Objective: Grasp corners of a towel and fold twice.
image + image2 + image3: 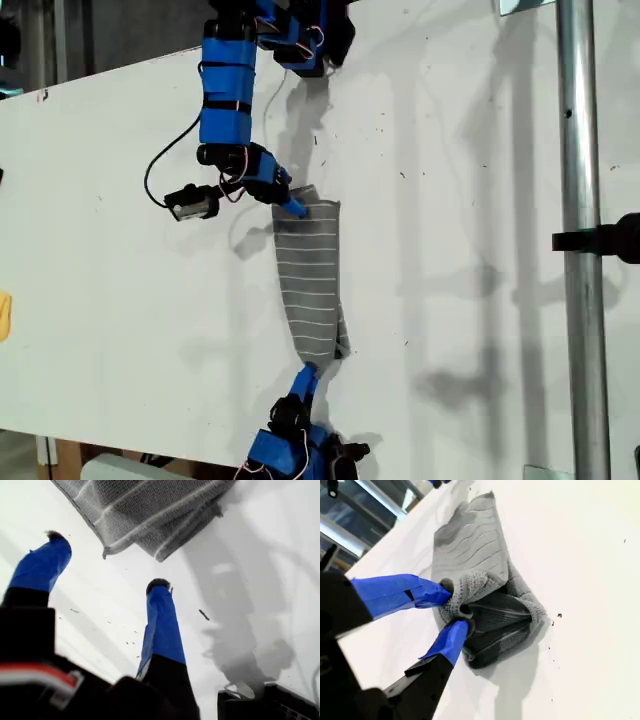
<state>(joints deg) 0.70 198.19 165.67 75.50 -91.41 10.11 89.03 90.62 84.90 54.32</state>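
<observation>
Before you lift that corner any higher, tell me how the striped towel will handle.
Probably floppy: the towel bunches into soft folds where my second gripper pinches it. It looks thin and light, lying as a narrow folded strip on the table, so it should drag easily. Layers may slip apart; the end near my open first gripper shows loose stacked edges.

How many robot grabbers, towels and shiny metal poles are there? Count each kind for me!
Robot grabbers: 2 (my first gripper, open just off the cloth; my second gripper, pinching the cloth's bunched end)
Striped grey towels: 1 (the towel, folded into a narrow strip on the white table)
Shiny metal poles: 1 (the pole at the exterior view's right)
Total: 4
</observation>
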